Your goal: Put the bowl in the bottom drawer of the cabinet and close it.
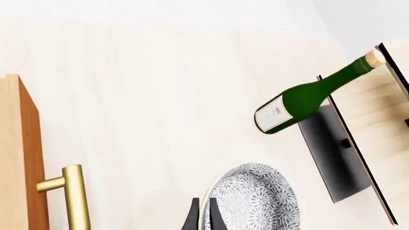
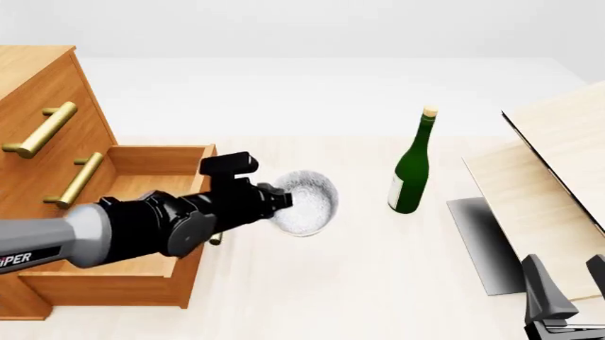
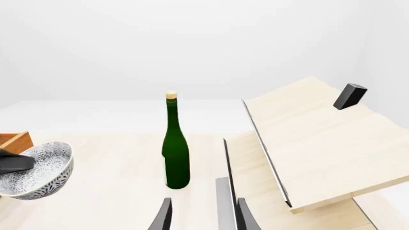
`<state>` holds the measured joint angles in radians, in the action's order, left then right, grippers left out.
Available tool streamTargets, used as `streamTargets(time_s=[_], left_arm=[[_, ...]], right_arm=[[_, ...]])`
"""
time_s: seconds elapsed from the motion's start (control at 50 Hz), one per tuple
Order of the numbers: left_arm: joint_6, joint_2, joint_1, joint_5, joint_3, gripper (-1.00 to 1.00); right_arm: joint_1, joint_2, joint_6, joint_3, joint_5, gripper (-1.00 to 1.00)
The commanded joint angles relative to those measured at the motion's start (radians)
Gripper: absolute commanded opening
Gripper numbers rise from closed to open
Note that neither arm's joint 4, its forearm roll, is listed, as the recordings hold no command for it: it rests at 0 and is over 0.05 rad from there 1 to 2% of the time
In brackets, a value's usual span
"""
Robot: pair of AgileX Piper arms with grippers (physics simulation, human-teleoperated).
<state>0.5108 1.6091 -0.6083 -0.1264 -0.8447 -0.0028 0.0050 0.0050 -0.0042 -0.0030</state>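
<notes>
The bowl [image 2: 309,202], white with a grey lacy pattern, hangs tipped on its side in the air just right of the cabinet [image 2: 42,92]. My left gripper [image 2: 282,199] is shut on the bowl's rim; the left wrist view shows one finger on each side of the bowl [image 1: 255,199]. The bottom drawer [image 2: 156,151] stands pulled out and open, below and left of the bowl. The two upper drawers are shut. My right gripper [image 2: 570,280] is open and holds nothing, low at the right front. The right wrist view shows the bowl [image 3: 35,170] far off to one side.
A green bottle [image 2: 411,170] stands upright mid-table, right of the bowl. Pale wood boards [image 2: 553,163] on a dark stand lean at the right. A brass handle [image 1: 70,191] lies close to the left gripper.
</notes>
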Motion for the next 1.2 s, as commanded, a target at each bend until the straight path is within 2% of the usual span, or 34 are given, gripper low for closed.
streamTargets(time_s=[0.02,0.26,0.64,0.92,1.2], left_arm=[[-0.026,-0.080,0.000,0.023,0.012,-1.00],[-0.061,-0.152,0.010,0.061,0.019,-1.00],[-0.120,-0.330,0.085,0.134,0.067,-1.00],[-0.132,-0.447,0.115,0.195,0.093,-1.00],[-0.148,-0.578,0.195,0.261,0.124,-1.00]], right_arm=[[0.000,0.000,0.000,0.000,0.000,1.00],[0.000,0.000,0.000,0.000,0.000,1.00],[0.000,0.000,0.000,0.000,0.000,1.00],[0.000,0.000,0.000,0.000,0.000,1.00],[0.000,0.000,0.000,0.000,0.000,1.00]])
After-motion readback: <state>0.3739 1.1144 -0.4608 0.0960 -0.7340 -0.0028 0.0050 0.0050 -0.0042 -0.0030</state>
